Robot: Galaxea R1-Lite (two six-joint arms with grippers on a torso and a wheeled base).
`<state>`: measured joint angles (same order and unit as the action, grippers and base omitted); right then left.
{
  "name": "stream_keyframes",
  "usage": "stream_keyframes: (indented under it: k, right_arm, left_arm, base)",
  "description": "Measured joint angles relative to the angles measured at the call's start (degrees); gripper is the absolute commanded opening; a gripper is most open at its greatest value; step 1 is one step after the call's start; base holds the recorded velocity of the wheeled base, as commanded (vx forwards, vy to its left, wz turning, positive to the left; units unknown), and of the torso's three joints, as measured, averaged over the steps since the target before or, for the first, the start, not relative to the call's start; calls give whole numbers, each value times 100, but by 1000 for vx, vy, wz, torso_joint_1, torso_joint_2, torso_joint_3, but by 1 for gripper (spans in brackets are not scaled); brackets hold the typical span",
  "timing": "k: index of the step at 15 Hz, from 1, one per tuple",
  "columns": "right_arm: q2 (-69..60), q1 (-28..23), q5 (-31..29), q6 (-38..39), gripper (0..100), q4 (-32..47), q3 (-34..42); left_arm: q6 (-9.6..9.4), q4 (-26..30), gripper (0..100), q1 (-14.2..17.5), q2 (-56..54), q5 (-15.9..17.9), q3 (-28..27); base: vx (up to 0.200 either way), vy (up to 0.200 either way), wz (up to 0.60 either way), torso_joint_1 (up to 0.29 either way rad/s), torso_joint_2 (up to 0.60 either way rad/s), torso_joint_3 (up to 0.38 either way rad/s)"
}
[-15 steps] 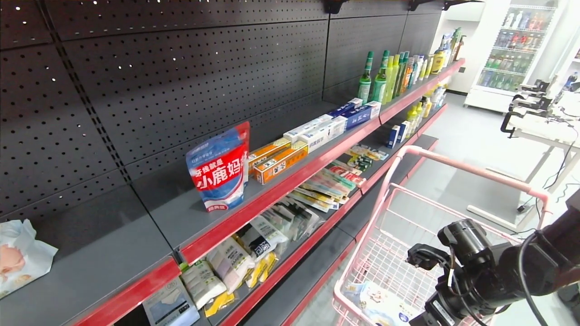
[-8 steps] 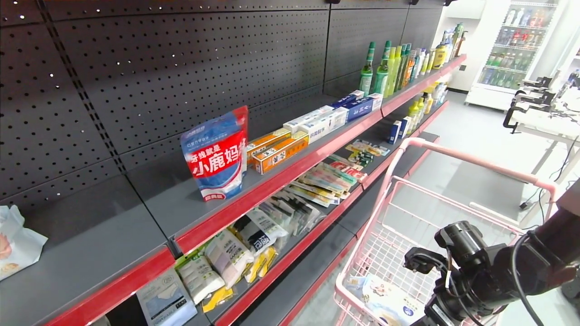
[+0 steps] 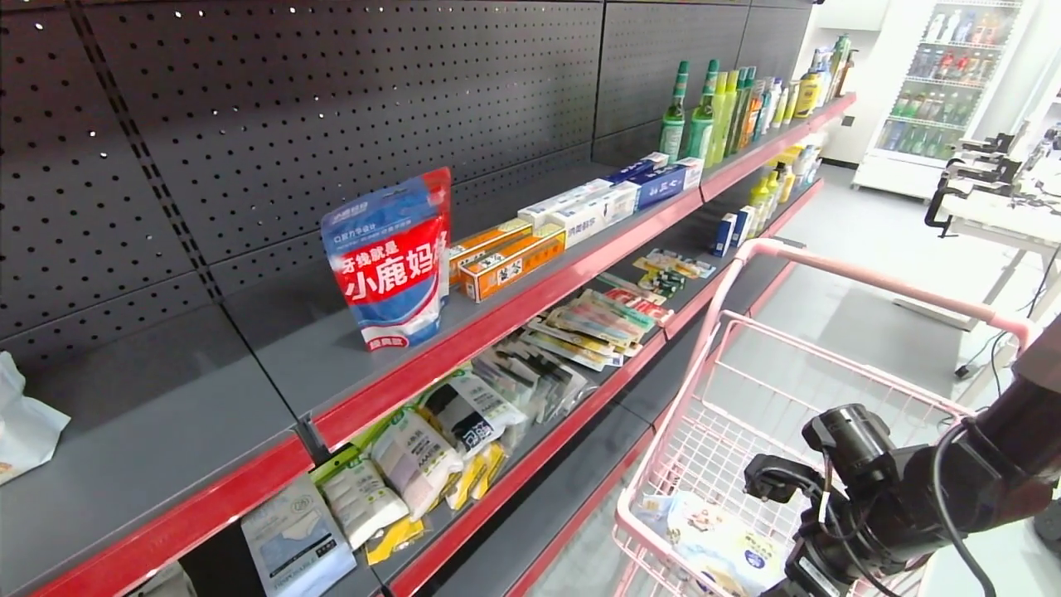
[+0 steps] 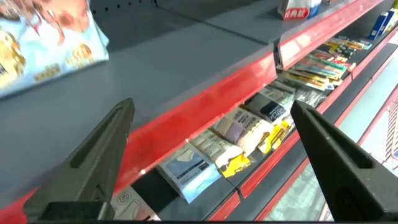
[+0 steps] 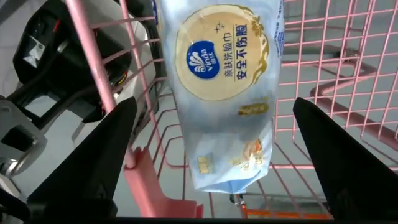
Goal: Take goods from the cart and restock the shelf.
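Note:
A pink wire cart (image 3: 879,286) stands before the red-edged shelf (image 3: 497,325). In the cart lies a pale blue tissue pack (image 3: 717,551) with a round gold label. My right arm (image 3: 862,497) hangs over the cart's near corner. Its gripper (image 5: 217,165) is open above the tissue pack (image 5: 224,81), one finger on either side and clear of it. My left gripper (image 4: 211,165) is open and holds nothing, just off the red front edge of the grey shelf board (image 4: 186,68). Another tissue pack (image 4: 37,43) lies on that board, farther in.
A blue-and-red pouch (image 3: 390,261) stands on the upper board, with toothpaste boxes (image 3: 506,265) and green bottles (image 3: 688,116) farther along. Bagged goods (image 3: 414,464) crowd the lower shelf. A white pack (image 3: 21,423) lies at the board's far left. Bare board lies between it and the pouch.
The head camera has shifted, so the shelf goods sit higher and more to the left in the picture. My right arm has stayed over the cart's near corner.

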<state>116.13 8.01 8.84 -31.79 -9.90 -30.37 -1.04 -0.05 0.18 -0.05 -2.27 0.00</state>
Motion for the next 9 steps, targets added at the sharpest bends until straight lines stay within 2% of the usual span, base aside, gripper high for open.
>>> stream_keyframes:
  k: [3,9]
  right_arm:
    - [77,-168,141,-122,100,-4,-130]
    - [322,-234,152,-206,100,-59,-204]
  left_arm:
    - [-2,2,100,0,0,0,0]
    - [-2,-2,100,0,0,0,0]
  base:
    - [0,0,0,-116,297,178]
    - [0,0,0,-7,24,15]
